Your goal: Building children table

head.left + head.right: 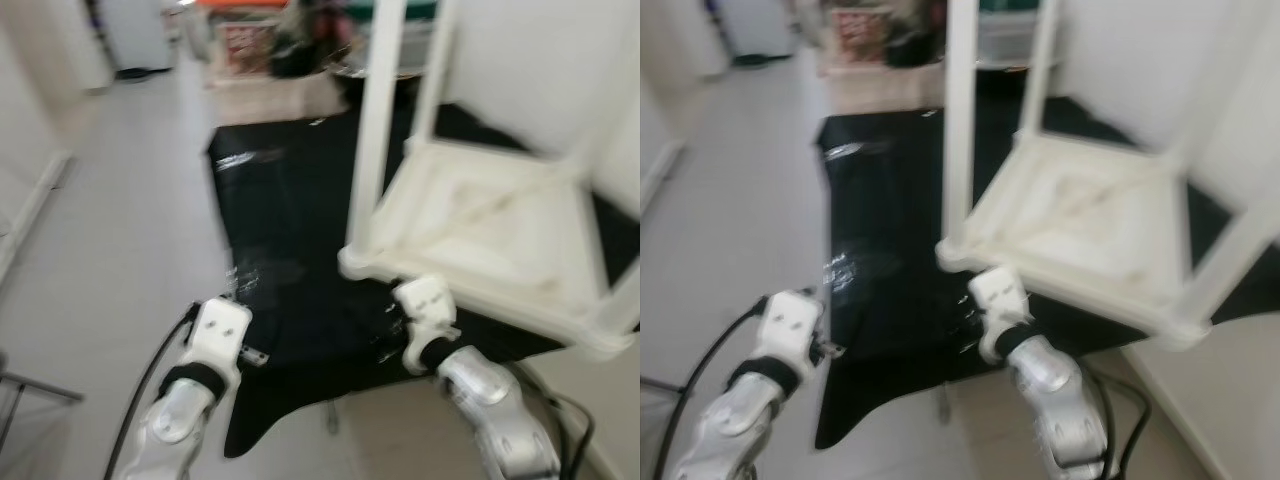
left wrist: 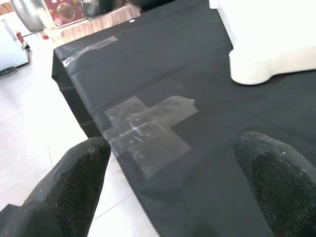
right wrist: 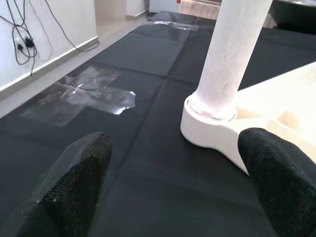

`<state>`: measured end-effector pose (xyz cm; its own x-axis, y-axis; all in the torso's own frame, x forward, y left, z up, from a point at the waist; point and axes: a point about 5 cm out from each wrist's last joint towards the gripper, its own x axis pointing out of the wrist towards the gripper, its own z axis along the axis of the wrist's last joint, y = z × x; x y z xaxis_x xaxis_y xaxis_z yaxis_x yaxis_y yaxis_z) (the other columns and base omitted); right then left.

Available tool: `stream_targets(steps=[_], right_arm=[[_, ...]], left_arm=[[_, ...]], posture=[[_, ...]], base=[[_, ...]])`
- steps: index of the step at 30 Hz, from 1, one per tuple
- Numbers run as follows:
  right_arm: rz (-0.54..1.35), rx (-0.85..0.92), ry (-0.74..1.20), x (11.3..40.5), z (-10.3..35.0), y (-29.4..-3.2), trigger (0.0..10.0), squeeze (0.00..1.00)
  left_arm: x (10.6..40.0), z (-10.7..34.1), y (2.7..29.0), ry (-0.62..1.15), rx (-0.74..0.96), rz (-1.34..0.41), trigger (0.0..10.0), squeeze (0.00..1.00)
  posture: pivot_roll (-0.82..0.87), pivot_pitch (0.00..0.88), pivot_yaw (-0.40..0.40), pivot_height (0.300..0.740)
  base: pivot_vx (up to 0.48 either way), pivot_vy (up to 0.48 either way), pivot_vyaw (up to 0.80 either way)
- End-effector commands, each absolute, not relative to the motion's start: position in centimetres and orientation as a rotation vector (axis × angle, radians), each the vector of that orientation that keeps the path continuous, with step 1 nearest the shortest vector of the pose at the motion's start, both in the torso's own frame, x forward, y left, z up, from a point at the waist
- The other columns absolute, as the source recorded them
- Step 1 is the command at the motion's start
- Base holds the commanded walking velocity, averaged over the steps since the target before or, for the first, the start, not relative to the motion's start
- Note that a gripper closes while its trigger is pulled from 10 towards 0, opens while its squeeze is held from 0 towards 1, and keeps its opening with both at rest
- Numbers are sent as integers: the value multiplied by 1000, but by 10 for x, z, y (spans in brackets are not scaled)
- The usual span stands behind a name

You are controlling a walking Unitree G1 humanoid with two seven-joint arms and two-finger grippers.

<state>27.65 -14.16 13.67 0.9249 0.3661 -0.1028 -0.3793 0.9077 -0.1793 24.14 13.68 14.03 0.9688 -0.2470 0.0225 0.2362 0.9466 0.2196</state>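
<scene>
A white children's table lies upside down on a black mat, with its legs pointing up; the nearest leg rises from the near corner. My right gripper hangs open just in front of that corner and its leg, nothing between the fingers. My left gripper is open above the mat's left edge, over a cross of clear tape, apart from the table corner. Both silver wrists show low in the eye views, left and right.
Pale tile floor runs along the mat's left side. Boxes and clutter stand beyond the mat's far end. A white wall rises behind the table. Cables hang on a wall in the right wrist view. A metal frame sits at lower left.
</scene>
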Motion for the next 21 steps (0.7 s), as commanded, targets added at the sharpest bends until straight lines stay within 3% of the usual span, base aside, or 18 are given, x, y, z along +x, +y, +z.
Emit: stream_targets(steps=[1,5,6,7,12,18,21], right_arm=[[405,-184,84,278,134,-136,10000,0],[414,-200,93,280,133,-135,10000,0],[422,-220,98,283,134,-134,10000,0],[422,-220,98,283,134,-134,10000,0],[399,-228,99,297,139,-134,10000,0],[360,-190,116,302,139,-135,10000,0],[346,-165,122,302,139,-137,10000,0]], left_arm=[[240,136,138,-37,197,-267,10000,0],[240,140,135,-55,144,-298,10000,0],[240,148,132,-78,6,-313,10000,0],[240,148,132,-78,6,-313,10000,0],[239,162,123,-102,-348,-422,10000,0],[232,170,113,-117,-427,-560,10000,0],[232,170,114,-120,-399,-547,10000,0]], posture=[[-44,47,-24,740],[-45,47,-23,740],[-45,48,-22,740],[-45,48,-22,740],[-40,54,-28,740],[-37,62,-34,740],[-39,67,-35,740]], base=[[0,0,0],[0,0,0],[0,0,0],[0,0,0],[0,0,0],[0,0,0],[0,0,0]])
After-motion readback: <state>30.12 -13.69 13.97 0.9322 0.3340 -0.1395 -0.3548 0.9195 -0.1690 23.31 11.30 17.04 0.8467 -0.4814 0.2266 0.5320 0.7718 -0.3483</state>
